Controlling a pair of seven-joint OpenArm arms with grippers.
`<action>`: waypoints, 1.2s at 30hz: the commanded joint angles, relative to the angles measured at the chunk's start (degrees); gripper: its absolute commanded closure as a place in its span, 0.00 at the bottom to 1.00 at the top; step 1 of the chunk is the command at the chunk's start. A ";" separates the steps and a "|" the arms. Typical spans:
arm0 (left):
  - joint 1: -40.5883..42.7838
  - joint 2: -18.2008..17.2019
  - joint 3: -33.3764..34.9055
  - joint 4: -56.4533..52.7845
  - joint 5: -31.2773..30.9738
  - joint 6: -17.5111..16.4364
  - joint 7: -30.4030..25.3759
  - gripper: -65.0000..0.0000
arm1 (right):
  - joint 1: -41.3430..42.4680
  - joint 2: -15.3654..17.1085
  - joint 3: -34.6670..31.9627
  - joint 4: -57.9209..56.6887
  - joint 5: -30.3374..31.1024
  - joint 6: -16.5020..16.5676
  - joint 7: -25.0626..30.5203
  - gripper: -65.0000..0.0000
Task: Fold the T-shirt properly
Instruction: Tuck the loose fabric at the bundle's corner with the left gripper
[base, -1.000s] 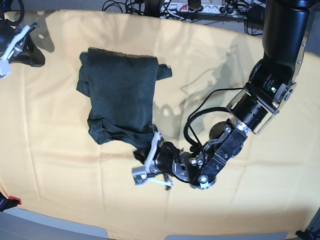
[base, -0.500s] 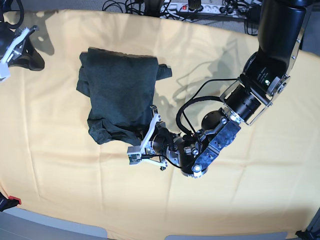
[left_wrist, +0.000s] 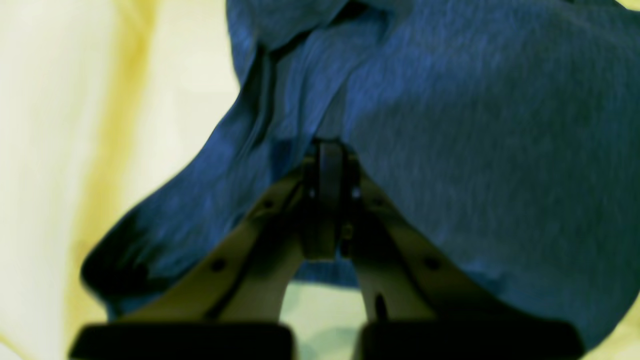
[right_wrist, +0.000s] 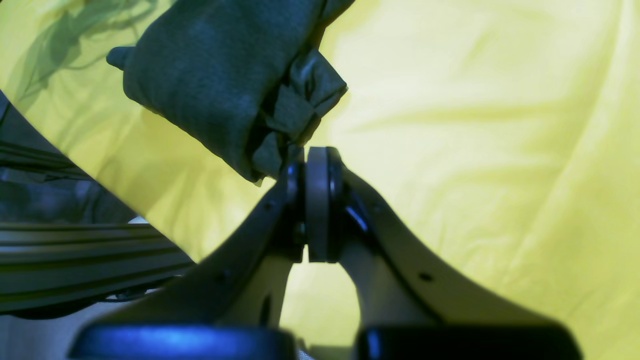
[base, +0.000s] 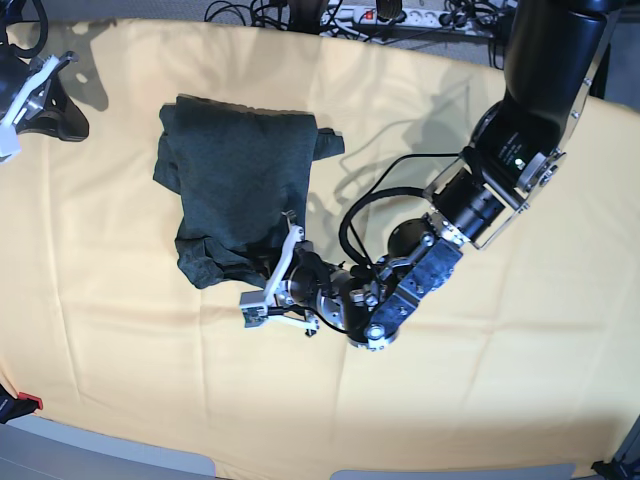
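The T-shirt (base: 240, 180) lies partly folded on the yellow tablecloth, left of centre, with a rumpled bunch at its near end. My left gripper (base: 268, 283) hovers over the shirt's near right corner. In the left wrist view the gripper (left_wrist: 327, 170) is shut and its tips hover above the shirt (left_wrist: 475, 125); no cloth shows between the pads. My right gripper (base: 25, 95) is at the far left edge, away from the shirt. In the right wrist view it (right_wrist: 316, 170) is shut and empty, with the shirt (right_wrist: 215, 85) beyond it.
The pale yellow tablecloth (base: 480, 400) covers the whole table. A power strip and cables (base: 390, 15) lie along the back edge. A small red item (base: 28, 402) sits at the front left corner. The left arm's cable loops above the cloth (base: 375, 215).
My left arm has moved its gripper a little further over the shirt's near right corner. The right gripper has hardly moved.
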 joint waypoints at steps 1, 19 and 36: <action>-2.01 0.74 -0.42 0.35 0.52 -0.28 -2.25 1.00 | -0.04 0.94 0.57 0.81 1.17 0.25 1.08 1.00; -6.54 1.49 -0.48 -0.13 13.49 13.88 -13.11 1.00 | -0.04 0.94 0.57 0.81 1.17 0.25 1.08 1.00; -2.45 11.41 -0.42 -0.57 -6.91 -0.28 1.14 1.00 | -0.04 0.94 0.57 0.81 1.17 0.25 1.08 1.00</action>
